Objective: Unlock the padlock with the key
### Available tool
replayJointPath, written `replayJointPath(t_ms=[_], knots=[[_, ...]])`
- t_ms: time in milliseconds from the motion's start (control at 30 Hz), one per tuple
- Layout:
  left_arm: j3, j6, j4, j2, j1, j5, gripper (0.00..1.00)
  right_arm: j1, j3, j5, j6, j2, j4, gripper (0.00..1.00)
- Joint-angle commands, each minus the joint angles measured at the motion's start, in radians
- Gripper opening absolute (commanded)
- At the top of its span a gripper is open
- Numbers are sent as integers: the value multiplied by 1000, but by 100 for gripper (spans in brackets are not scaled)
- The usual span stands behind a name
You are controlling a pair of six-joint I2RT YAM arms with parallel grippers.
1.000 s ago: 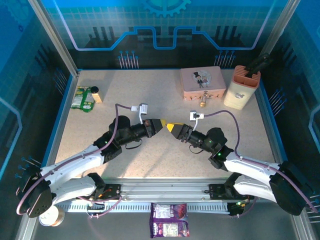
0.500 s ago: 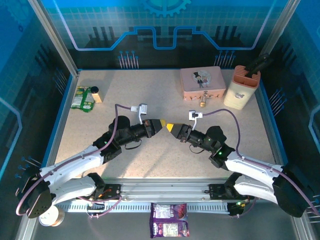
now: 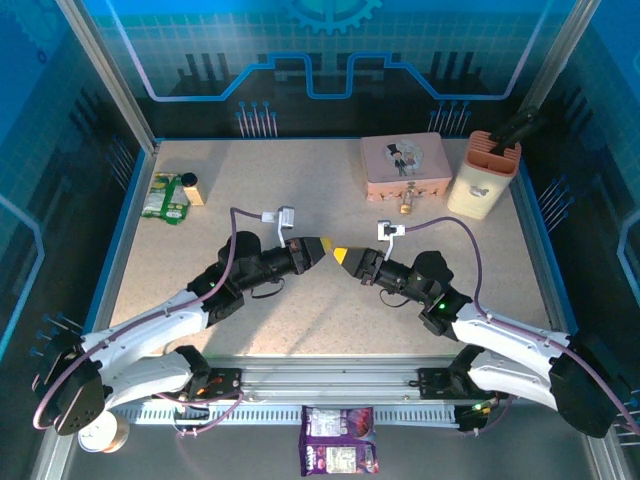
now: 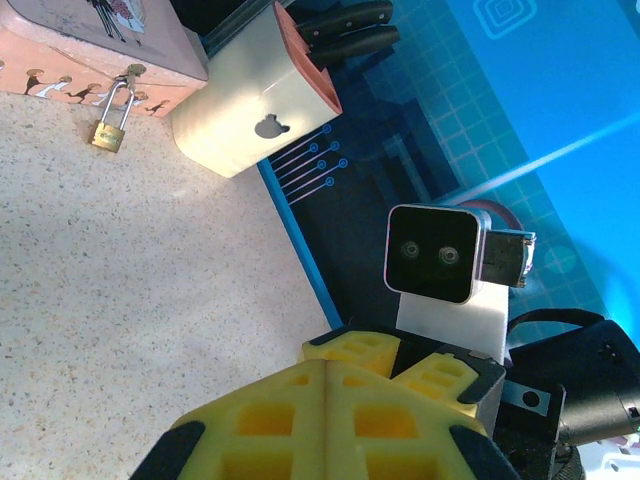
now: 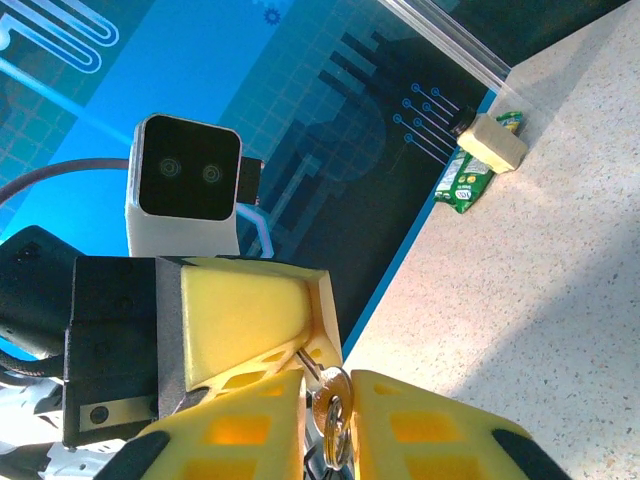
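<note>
— Since the tiny brass-gold padlock (image 4: pixel 108 131) with the thin silvery shackle heads the list, where is it entered?

— Item 1: padlock. It hangs by its shackle from the front clasp of the pink illustrated tin box (image 4: pixel 85 45), body tilted down by the speckled beige tabletop (image 3: pixel 300 170). Location: far right of the table.

— Item 2?

— Tiny slim metal key (image 5: pixel 333 387). It is well apart from the padlock, over mid-table and up off the surface, where the two grippers meet tip to tip. Its head sits in the narrow gap between the yellow fingers of the right gripper (image 5: pixel 328 378), which are closing on it from both sides. A small ring hangs below the head. The thin shaft slants up to the lower edge of the left gripper (image 4: pixel 325 368).

— Condition of that left gripper?

— Clenched: its yellow pads are pressed flat together along one seam. Whether the key's tip is caught between them, I cannot tell.

— Surroundings?

— Item 3: cream knife block (image 3: pixel 482 185) with black handles (image 3: pixel 520 128), just right of the tin box.
Item 4: green packet (image 3: pixel 165 198), beside a small tan dark-capped bottle (image 3: pixel 190 188), at the far left edge.
Item 5: purple snack packet (image 3: pixel 338 440), below the table's near rail.
</note>
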Motion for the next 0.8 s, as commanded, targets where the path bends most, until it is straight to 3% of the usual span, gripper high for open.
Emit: replayJointPath(t_ms=[0,433,533,667,767], knots=[[31,-6,27,2,0,-9,0,1,38,-24,-5,-17,3,17],[5,23,34,-20,-3,-50,0,2,30,-15,-2,-32,-9,6],[2,27,27,-20,-4,-60,4,2,41,-3,-16,-49,-51,2],[8,60,-13,-27,-2,-68,30,-7,67,24,-53,-97,-195,0],[45,126,-140,-62,2,-121,50,-25,150,137,-132,-177,-551,0]])
